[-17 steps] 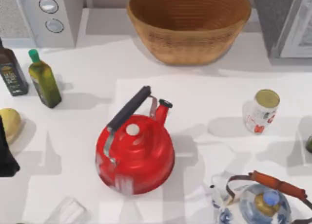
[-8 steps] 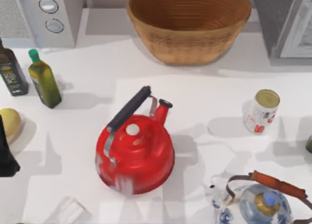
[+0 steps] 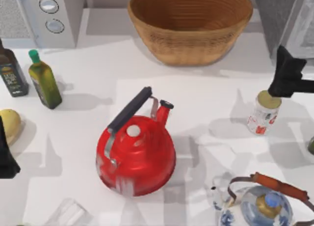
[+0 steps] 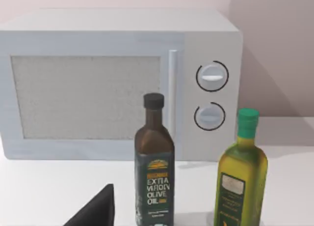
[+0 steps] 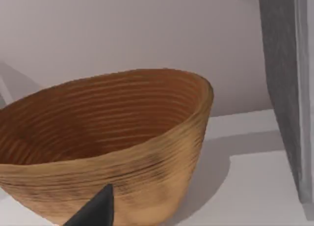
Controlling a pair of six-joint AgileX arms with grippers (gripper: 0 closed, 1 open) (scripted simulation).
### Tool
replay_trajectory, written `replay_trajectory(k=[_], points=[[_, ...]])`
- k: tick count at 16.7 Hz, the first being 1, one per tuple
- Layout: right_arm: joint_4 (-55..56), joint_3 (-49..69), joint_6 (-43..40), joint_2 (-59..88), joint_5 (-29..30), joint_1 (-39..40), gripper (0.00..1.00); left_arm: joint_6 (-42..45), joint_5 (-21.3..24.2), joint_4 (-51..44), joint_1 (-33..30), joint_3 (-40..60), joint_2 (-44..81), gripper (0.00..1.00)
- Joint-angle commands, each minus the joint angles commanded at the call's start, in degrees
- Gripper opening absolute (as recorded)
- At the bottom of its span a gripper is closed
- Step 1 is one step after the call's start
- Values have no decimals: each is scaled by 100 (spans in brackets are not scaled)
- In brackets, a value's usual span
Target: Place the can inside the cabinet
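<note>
The red kettle [image 3: 136, 155] looks like glossy enamelled metal with a matt black handle. The woven basket [image 3: 190, 24] is ribbed and matt, like wicker. The can [image 3: 264, 113] has a smooth white printed side and a dull gold metallic top. The cabinet [image 3: 274, 19] shows a rough grey speckled side. Both oil bottles, dark [image 4: 154, 164] and green-capped [image 4: 241, 174], are shiny glass; the tabletop [image 3: 88, 123] is smooth matt white

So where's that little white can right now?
In the top view the can stands upright on the table's right side, below the cabinet and above the blue-and-white teapot, with the right hand just over it.
</note>
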Motion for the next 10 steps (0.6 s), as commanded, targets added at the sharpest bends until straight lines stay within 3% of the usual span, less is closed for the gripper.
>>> replay_trajectory(k=[5,10], points=[[511,85,208,2164,875,804,100,0,0,0,0,0,0,100],[550,-180,196,2961,1396,927,100,0,0,0,0,0,0,100]])
